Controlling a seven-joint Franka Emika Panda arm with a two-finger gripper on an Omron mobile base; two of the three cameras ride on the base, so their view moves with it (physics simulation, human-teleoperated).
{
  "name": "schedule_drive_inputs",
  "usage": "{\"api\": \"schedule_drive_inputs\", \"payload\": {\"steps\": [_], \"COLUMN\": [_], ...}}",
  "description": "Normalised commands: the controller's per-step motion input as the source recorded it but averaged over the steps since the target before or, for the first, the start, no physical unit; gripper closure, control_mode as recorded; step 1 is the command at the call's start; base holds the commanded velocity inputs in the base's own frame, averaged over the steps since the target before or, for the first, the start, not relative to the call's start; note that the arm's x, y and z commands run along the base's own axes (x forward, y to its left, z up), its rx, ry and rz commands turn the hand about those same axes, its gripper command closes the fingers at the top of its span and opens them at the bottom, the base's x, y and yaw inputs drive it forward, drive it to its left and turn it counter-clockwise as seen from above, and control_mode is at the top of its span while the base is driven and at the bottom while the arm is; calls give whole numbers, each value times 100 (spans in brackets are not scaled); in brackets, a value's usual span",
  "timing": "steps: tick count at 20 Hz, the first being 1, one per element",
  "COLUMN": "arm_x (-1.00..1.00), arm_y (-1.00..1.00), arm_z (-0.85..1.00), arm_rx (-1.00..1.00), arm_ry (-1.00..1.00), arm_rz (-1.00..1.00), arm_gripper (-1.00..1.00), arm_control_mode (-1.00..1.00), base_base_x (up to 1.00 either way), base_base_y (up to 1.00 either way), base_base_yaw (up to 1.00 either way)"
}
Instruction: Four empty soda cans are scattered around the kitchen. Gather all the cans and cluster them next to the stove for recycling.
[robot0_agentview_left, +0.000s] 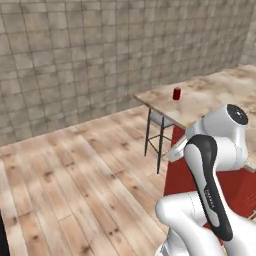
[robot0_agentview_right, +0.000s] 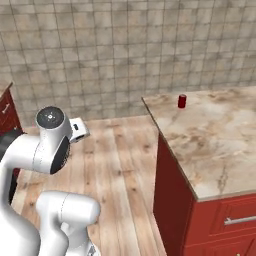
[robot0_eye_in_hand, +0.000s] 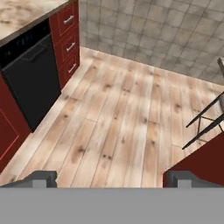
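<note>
One red soda can (robot0_agentview_left: 176, 93) stands upright near the far corner of the beige marbled island counter (robot0_agentview_left: 220, 95). From the other side the same soda can (robot0_agentview_right: 182, 101) sits close to the counter's (robot0_agentview_right: 215, 140) back left corner. My gripper (robot0_eye_in_hand: 113, 180) hangs open over the wood floor, well short of the can. Its two dark fingertips (robot0_eye_in_hand: 40, 178) stand far apart with nothing between them. The stove is out of view.
A metal-legged stool (robot0_agentview_left: 157, 129) stands tucked under the island's near end, and its legs (robot0_eye_in_hand: 203, 124) show at the hand view's right. A black appliance front (robot0_eye_in_hand: 30, 83) and red drawers (robot0_eye_in_hand: 68, 43) line the left. Open wood floor (robot0_eye_in_hand: 118, 113) lies between them.
</note>
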Motion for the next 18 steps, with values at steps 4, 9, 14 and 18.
{"api": "schedule_drive_inputs", "payload": {"steps": [4, 9, 14, 18], "arm_x": [0, 0, 0, 0], "arm_y": [0, 0, 0, 0], "arm_z": [0, 0, 0, 0], "arm_rx": [0, 0, 0, 0], "arm_ry": [0, 0, 0, 0], "arm_rz": [0, 0, 0, 0], "arm_gripper": [-100, -100, -100, -100], "arm_control_mode": [100, 100, 100, 100], "base_base_x": [44, 79, 87, 57], "base_base_y": [49, 64, 72, 70], "base_base_yaw": [-58, -46, -41, -45]}}
